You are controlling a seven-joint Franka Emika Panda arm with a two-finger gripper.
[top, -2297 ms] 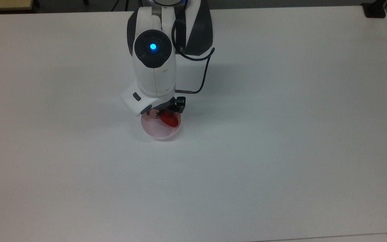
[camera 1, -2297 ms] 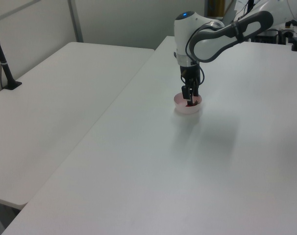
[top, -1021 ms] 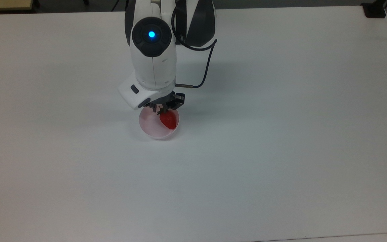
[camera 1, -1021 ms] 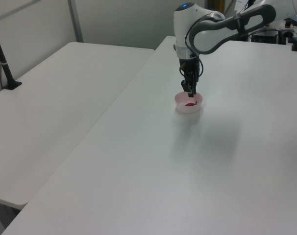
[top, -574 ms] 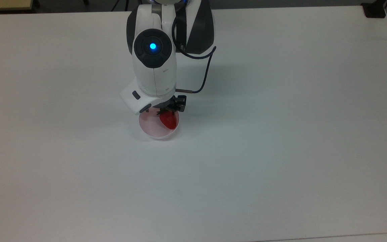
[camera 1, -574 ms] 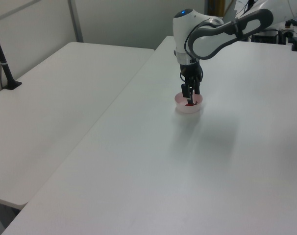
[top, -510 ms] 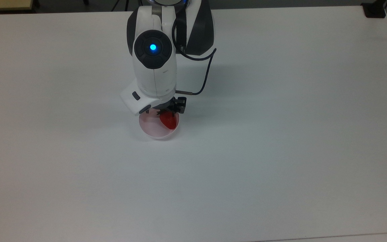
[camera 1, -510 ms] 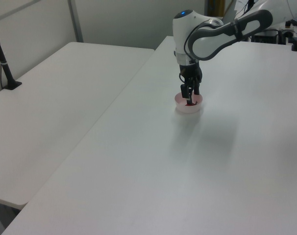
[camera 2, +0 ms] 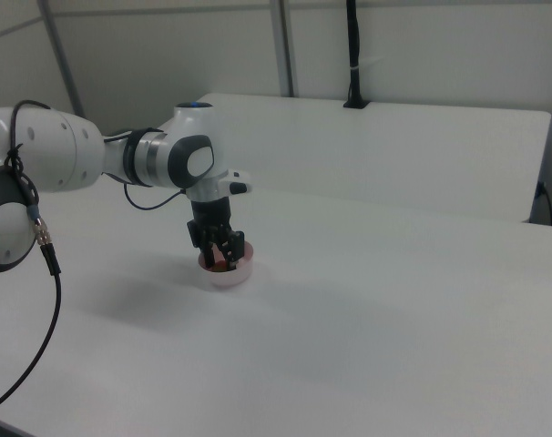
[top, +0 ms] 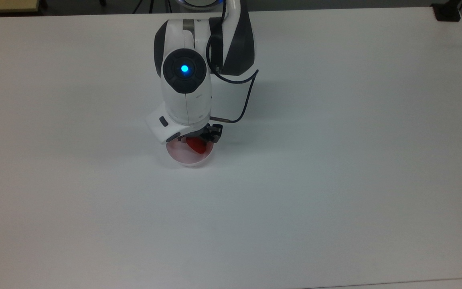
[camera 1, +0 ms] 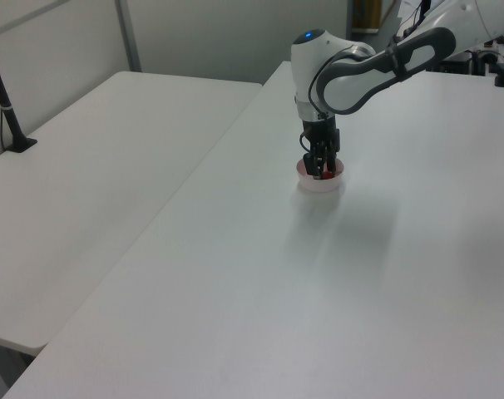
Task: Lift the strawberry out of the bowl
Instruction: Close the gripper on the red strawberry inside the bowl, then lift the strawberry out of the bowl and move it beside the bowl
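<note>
Hand down inside the bowl, reaching from the top view's upper edge; it is apart, but I cannot tell whether it is clamped on the fruit. Taking the top view from left to right: bare white bench; then the bowl, its pale pink inside open toward the top view's left; then the strawberry, lying in the bowl's right half, partly under the hand, its red body pointing toward the top view's lower right; then the black cable looping off the wrist; then bare bench again.

In the left view the hand stands upright over the bowl; the right view shows the same, hand low in the bowl.

Risks, as I judge them: the fruit looks glossy and tapered, so a grip near its tip could squeeze it out sideways. The bowl looks light; a fingertip pressing its wall could tip or drag it when I lift.
</note>
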